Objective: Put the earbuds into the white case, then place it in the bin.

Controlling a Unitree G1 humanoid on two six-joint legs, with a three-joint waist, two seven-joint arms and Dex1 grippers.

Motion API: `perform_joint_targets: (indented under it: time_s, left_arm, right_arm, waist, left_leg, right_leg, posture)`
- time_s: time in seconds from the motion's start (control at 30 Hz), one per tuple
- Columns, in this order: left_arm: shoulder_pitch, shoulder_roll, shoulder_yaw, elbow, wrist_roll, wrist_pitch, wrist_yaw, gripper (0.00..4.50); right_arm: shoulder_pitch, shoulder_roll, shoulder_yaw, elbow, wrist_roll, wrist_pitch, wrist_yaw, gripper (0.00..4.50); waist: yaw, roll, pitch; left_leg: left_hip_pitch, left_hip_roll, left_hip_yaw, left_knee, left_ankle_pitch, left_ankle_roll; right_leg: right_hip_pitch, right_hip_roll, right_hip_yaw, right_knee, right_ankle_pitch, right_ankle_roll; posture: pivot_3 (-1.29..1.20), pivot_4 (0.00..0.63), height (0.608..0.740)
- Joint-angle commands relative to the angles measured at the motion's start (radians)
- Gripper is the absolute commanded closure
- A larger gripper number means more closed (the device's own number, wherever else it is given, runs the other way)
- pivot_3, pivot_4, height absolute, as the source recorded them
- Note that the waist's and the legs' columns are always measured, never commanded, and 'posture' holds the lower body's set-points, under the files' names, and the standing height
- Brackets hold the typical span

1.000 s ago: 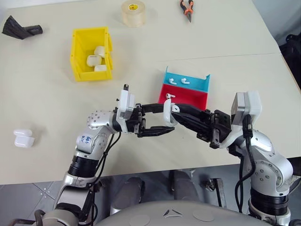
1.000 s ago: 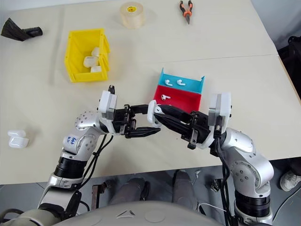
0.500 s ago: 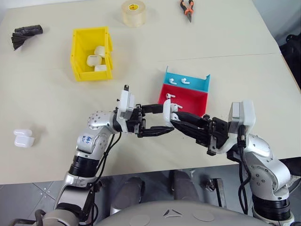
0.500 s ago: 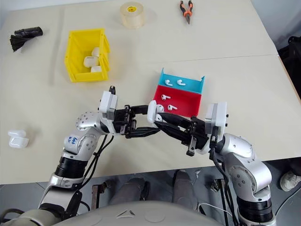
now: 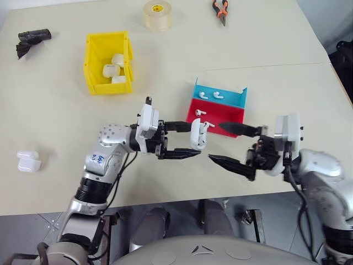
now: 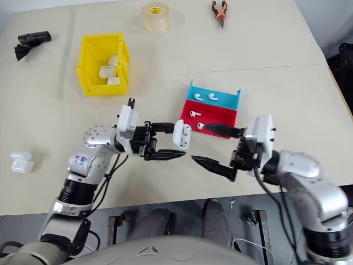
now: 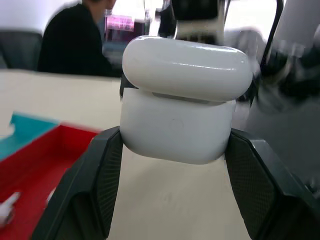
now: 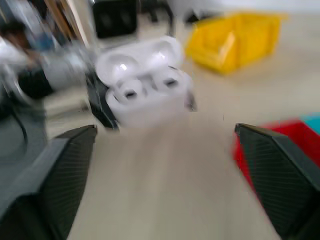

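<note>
The left gripper (image 5: 194, 141) is clenched on the case (image 5: 198, 134), holding it above the table (image 5: 276, 66) just in front of the red and blue tray (image 5: 220, 113). In the left wrist view the case (image 7: 182, 97) sits pinched between the two black fingers (image 7: 100, 185), its lid raised. The right wrist view shows the lid flipped back and what look like two earbuds (image 8: 145, 87) seated in the wells — the picture is blurred, so that is not certain.

The right gripper (image 5: 226, 144) hangs to the right of the case, apart from it, its jaws spread wide and holding nothing; one finger reaches over the tray's red part.

Loose earbuds lie in the tray — two in the blue part (image 5: 208, 94), one or two in the red (image 5: 199, 112).

The bin (image 5: 94, 66) stands well back on the left with three cases (image 5: 112, 70) inside. Another case (image 5: 27, 162) lies open near the table's left edge. A tape roll (image 5: 156, 15), pliers (image 5: 219, 11) and a black object (image 5: 30, 40) lie along the far side.
</note>
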Motion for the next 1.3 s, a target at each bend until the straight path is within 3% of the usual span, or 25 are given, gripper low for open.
perform_joint_targets:
  time_s: [0.03,0.13,0.23,0.47,0.73,1.07,1.13,1.23,1.3]
  left_arm:
    - [-0.054,0.027,-0.045,-0.005,0.122,-0.064,0.037,1.78]
    - [-0.140,0.022,-0.065,0.043,0.243,-0.066,0.147,1.78]
    - [-0.160,0.041,-0.120,0.038,0.298,-0.059,0.130,1.78]
    - [-0.144,0.045,-0.163,-0.014,0.312,0.003,0.130,1.78]
    - [-0.129,0.024,-0.128,-0.018,0.284,-0.010,0.159,1.78]
    - [-0.058,0.010,-0.027,-0.062,0.127,0.020,0.123,1.78]
    - [-0.029,-0.010,0.020,-0.072,0.111,0.030,0.192,1.78]
    - [0.047,-0.037,0.085,-0.110,0.094,0.044,0.289,1.78]
    - [0.086,-0.055,0.123,-0.133,0.089,0.059,0.354,1.78]
  right_arm:
    - [-0.042,-0.044,-0.047,-0.015,0.075,0.041,0.023,0.21]
    - [-0.153,-0.081,0.000,-0.031,0.086,0.086,0.019,0.96]
    - [-0.244,-0.084,0.086,-0.043,0.061,0.149,-0.028,2.01]
    - [-0.368,-0.043,0.165,-0.060,0.087,0.246,-0.113,4.41]
    - [-0.314,-0.046,0.266,-0.008,-0.064,0.224,-0.115,4.47]
    - [-0.125,-0.033,0.113,0.170,-0.166,-0.072,0.034,4.47]
    - [-0.097,0.004,0.080,0.170,-0.164,-0.156,0.059,4.47]
    - [-0.072,0.080,0.022,0.156,-0.162,-0.237,0.013,3.86]
    - [-0.065,0.111,0.000,0.153,-0.188,-0.300,0.003,3.23]
  waist:
    - [0.001,0.000,0.000]
    - [0.002,0.000,0.000]
    - [0.002,0.000,0.000]
    - [0.008,0.000,0.000]
    - [0.022,0.000,0.000]
    - [0.020,-0.001,0.000]
    - [0.018,-0.001,0.000]
    - [0.016,-0.001,0.000]
    - [0.016,-0.001,0.000]
  left_leg:
    - [0.000,0.000,0.000,0.000,0.000,0.000]
    - [-0.001,0.000,0.000,0.000,0.000,0.001]
    - [-0.001,0.000,0.000,0.001,-0.001,0.002]
    - [-0.002,-0.002,0.000,0.003,-0.004,0.008]
    - [-0.002,-0.005,0.000,0.004,-0.004,0.008]
    - [-0.001,-0.006,0.000,0.004,-0.004,0.009]
    - [-0.001,-0.006,0.000,0.004,-0.004,0.009]
    - [0.001,-0.005,0.000,0.003,-0.004,0.009]
    - [0.004,-0.005,0.000,0.001,-0.004,0.009]
  right_leg:
    - [0.000,0.000,0.000,-0.001,0.000,0.000]
    - [0.000,-0.001,0.000,-0.001,0.001,0.001]
    - [0.000,-0.001,0.000,-0.002,0.001,0.003]
    - [-0.001,-0.002,-0.001,-0.001,0.001,0.003]
    - [-0.001,-0.004,-0.001,-0.001,0.002,0.003]
    - [-0.001,-0.006,-0.002,0.000,0.003,0.005]
    - [-0.001,-0.006,-0.002,-0.001,0.003,0.005]
    - [-0.001,-0.005,-0.002,-0.001,0.003,0.005]
    - [0.000,-0.004,-0.001,0.000,0.003,0.005]
  posture:
    - [0.00,0.150,0.740]
    - [0.00,0.150,0.740]
    - [0.00,0.150,0.740]
    - [0.00,0.150,0.740]
    - [0.00,0.150,0.740]
    - [0.00,0.150,0.740]
    - [0.00,0.150,0.740]
    - [0.00,0.150,0.740]
    - [0.00,0.150,0.740]
